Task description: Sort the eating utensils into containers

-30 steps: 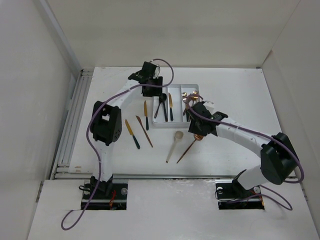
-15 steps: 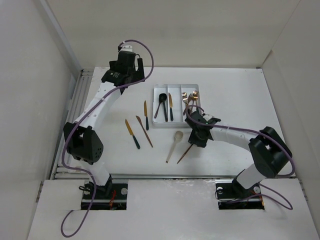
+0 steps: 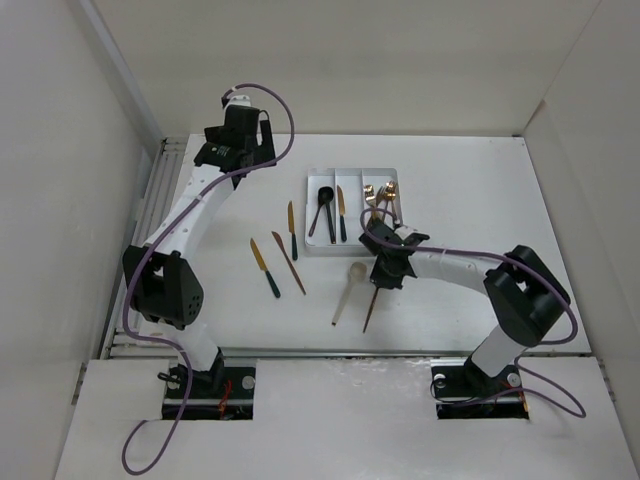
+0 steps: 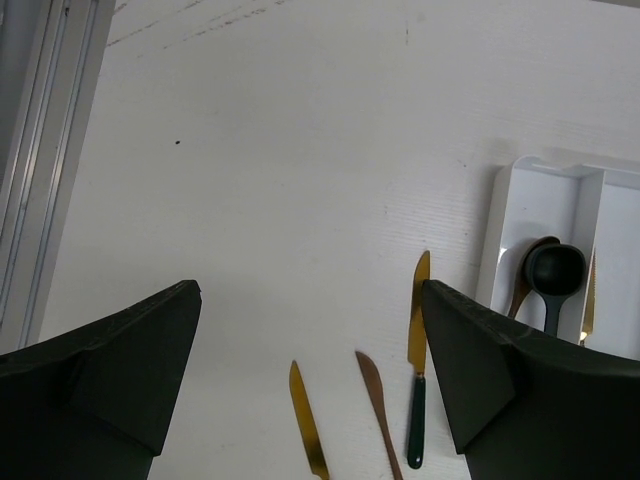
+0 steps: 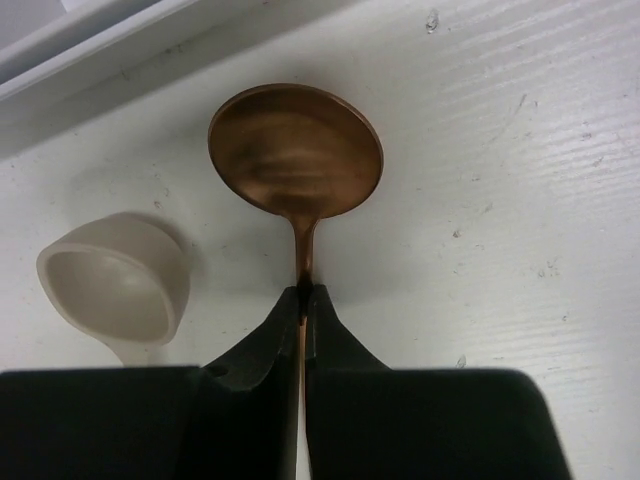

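Right gripper clenched on the neck of a copper spoon; handle hidden behind the fingers. Spoon bowl sits low at the table, just in front of the white tray. Can't tell if it's lifted. Cream spoon beside it, handle cut off. Left gripper spread wide & empty, over the table's far-left. Three knives below it, two cropped.

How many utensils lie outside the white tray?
5. Left of the tray: a gold knife, a copper knife, a second gold knife. Near its front edge: the cream spoon, and the copper spoon pinched in the right tool. Others may be hidden.
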Controlling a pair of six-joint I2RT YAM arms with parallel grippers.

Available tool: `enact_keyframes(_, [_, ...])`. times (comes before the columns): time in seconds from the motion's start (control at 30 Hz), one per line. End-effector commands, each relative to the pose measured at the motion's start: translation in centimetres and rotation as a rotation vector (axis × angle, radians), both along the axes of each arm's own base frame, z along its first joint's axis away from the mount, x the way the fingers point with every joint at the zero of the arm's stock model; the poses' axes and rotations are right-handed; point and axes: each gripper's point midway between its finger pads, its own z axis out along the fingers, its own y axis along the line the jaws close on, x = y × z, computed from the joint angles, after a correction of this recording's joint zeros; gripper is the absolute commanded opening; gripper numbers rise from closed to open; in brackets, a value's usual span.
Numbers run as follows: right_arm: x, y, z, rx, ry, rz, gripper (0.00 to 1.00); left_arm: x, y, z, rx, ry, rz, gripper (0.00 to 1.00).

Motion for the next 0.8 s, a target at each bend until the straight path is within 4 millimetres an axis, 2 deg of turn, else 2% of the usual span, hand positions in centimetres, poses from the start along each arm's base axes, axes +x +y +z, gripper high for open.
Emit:
enact_keyframes(0.0, [-3.2, -2.0, -2.8, -0.064, 0.105, -0.042, 0.00, -0.6, 0.8, 2.7, -0.011, -0.066, 0.016, 0.90])
enact_keyframes(0.13, [-3.4, -3.4, -0.8, -0.099, 0.051, -0.071, 0.00, -0.6, 0.6, 2.7, -0.016, -0.064, 0.009, 0.90])
enact_keyframes(0.17, [-3.4, -3.7, 0.9, -0.091, 0.009, -0.067, 0.00, -0.6, 0.6, 2.7, -0.016, -0.064, 0.009, 0.90])
enact_keyframes(0.23, [-2.2, -3.1, 4.4, -0.079, -0.108, -0.057, 0.00, -0.5, 0.8, 2.3, -0.006, -0.058, 0.020, 0.90])
enact_keyframes(0.27, [-1.9, -3.1, 6.8, -0.062, -0.172, -0.020, 0.00, -0.5, 1.1, 2.4, 0.003, -0.060, 0.032, 0.90])
enact_keyframes(0.3, [-1.3, -3.0, 8.5, -0.054, -0.220, -0.001, 0.00, -0.4, 1.3, 2.8, 0.006, -0.071, 0.041, 0.90])
enact_keyframes(0.33, [-0.4, -2.1, 11.1, -0.027, -0.286, 0.032, 0.00, -0.4, 1.3, 2.8, 0.006, -0.071, 0.041, 0.90])
enact_keyframes(0.43, [2.8, -0.3, 16.8, -0.025, -0.475, 0.190, 0.00, -0.2, 1.8, 2.4, 0.015, -0.062, 0.058, 0.90])
enact_keyframes(0.47, [4.4, 0.9, 20.0, -0.012, -0.556, 0.220, 0.00, -0.1, 2.2, 2.4, 0.008, -0.064, 0.073, 0.90])
enact_keyframes(0.53, [7.2, 2.6, 21.1, -0.101, -0.613, 0.316, 0.00, 0.1, 2.2, 2.0, 0.011, -0.055, 0.073, 0.90])
enact_keyframes(0.57, [9.0, 3.9, 24.1, -0.097, -0.681, 0.325, 0.00, 0.1, 2.2, 2.0, 0.011, -0.055, 0.073, 0.90])
enact_keyframes(0.6, [10.3, 5.1, 24.9, -0.111, -0.710, 0.352, 0.00, 0.1, 2.6, 2.0, 0.011, -0.055, 0.082, 0.90])
enact_keyframes(0.63, [12.0, 6.6, 22.7, -0.198, -0.670, 0.431, 0.00, 0.1, 2.9, 1.8, 0.019, -0.057, 0.094, 0.90])
enact_keyframes(0.67, [13.2, 7.9, 23.0, -0.209, -0.685, 0.461, 0.00, 0.0, 3.3, 2.3, 0.035, -0.067, 0.105, 0.90])
enact_keyframes(0.7, [15.2, 9.1, 26.0, -0.195, -0.748, 0.453, 0.00, -0.1, 4.0, 1.9, 0.044, -0.059, 0.124, 0.92])
enact_keyframes(0.73, [16.8, 10.8, 23.3, -0.251, -0.709, 0.520, 0.00, -0.2, 4.4, 2.0, 0.068, -0.060, 0.136, 0.92])
enact_keyframes(0.77, [17.9, 11.8, 23.5, -0.256, -0.725, 0.529, 0.00, -0.4, 5.1, 2.0, 0.074, -0.059, 0.154, 0.93])
